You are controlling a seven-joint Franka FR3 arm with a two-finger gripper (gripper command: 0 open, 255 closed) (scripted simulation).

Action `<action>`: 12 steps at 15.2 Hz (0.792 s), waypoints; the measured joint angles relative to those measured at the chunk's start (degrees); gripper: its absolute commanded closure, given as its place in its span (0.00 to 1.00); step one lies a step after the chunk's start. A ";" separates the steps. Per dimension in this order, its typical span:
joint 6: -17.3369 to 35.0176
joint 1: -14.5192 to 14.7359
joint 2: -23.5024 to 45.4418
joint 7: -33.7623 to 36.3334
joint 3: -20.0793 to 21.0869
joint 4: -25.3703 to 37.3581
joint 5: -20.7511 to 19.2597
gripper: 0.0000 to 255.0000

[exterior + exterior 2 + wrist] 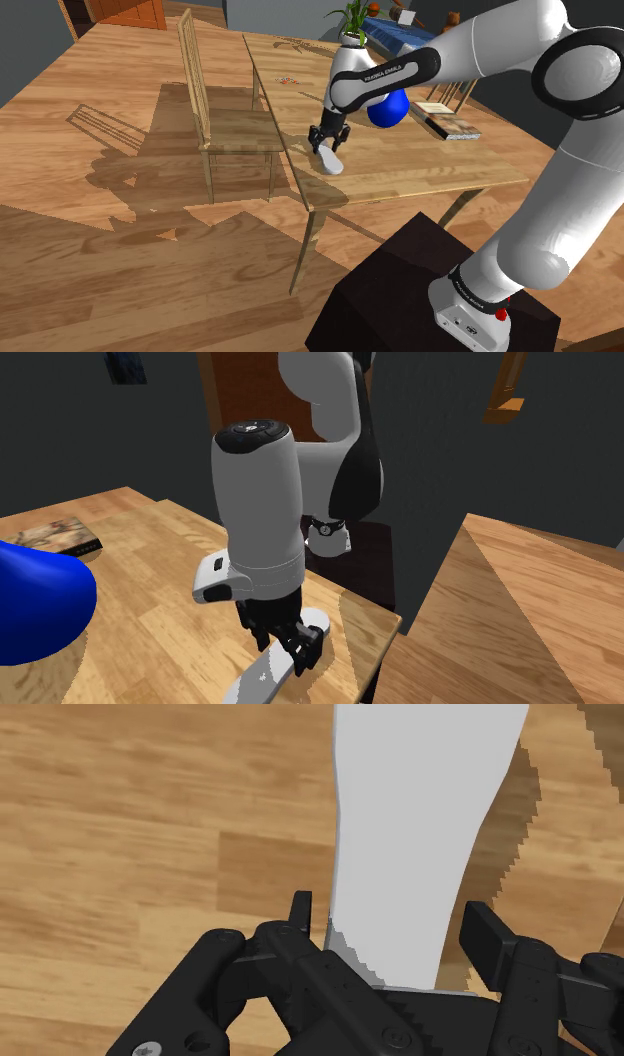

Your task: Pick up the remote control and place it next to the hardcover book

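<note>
The remote control (331, 162) is a pale grey, long, flat bar lying on the wooden table (400, 165) near the edge that faces the chair. My gripper (328, 146) points down over one end of it, open. In the wrist view the two fingers (488, 936) straddle the remote (420, 814) with a thin gap on each side. The second exterior view shows the gripper (290, 648) low over the remote (262, 678) by the table's corner. The hardcover book (447, 122) lies farther along the table, past a blue round object, and appears again as the book (62, 537).
A blue round object (388, 108) stands between gripper and book; the same blue object (35, 602) looms large. A wooden chair (215, 110) stands beside the table. A potted plant (352, 22) is at the far end. The dark stand (420, 295) is near the table edge.
</note>
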 measured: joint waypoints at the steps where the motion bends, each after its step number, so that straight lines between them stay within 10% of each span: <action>1: -0.55 -0.01 -0.32 -0.01 0.00 0.23 0.02 1.00; 12: -8.21 -0.11 -3.98 -0.09 0.00 4.24 0.18 1.00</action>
